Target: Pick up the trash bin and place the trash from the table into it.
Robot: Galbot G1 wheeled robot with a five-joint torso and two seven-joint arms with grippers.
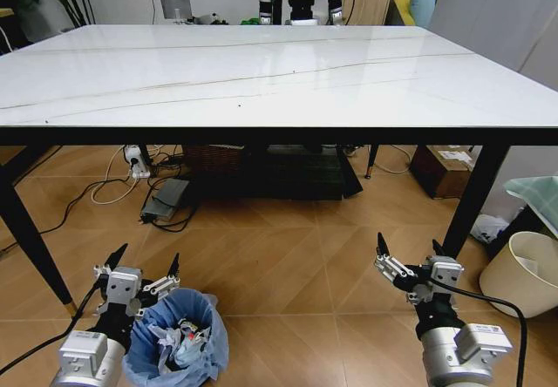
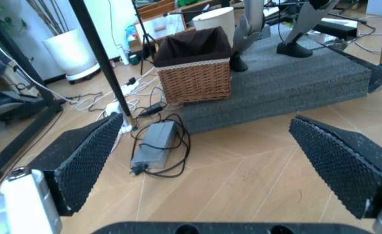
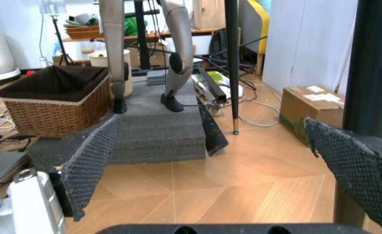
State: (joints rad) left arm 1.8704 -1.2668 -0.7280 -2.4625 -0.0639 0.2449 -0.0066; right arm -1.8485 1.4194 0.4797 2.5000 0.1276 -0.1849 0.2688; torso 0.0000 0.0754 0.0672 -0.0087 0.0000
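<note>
The trash bin [image 1: 207,350], lined with a crinkly light-blue bag, stands on the wooden floor at the lower left of the head view. Crumpled trash [image 1: 183,335] lies inside it. My left gripper [image 1: 146,258] hangs open just above and behind the bin's rim, holding nothing. In the left wrist view its fingers [image 2: 87,156] spread wide over bare floor. My right gripper [image 1: 408,246] is open too, low over the floor to the right, near a black table leg [image 1: 475,195]. The table [image 1: 261,73] with its white marble top spans the view ahead.
A beige round wastebasket [image 1: 523,274] stands at the far right. Under the table are a wicker basket [image 2: 194,68], a grey foam platform [image 3: 158,126], a power brick with cables [image 2: 153,141] and a cardboard box [image 3: 315,105]. Another robot's legs [image 3: 171,53] stand on the platform.
</note>
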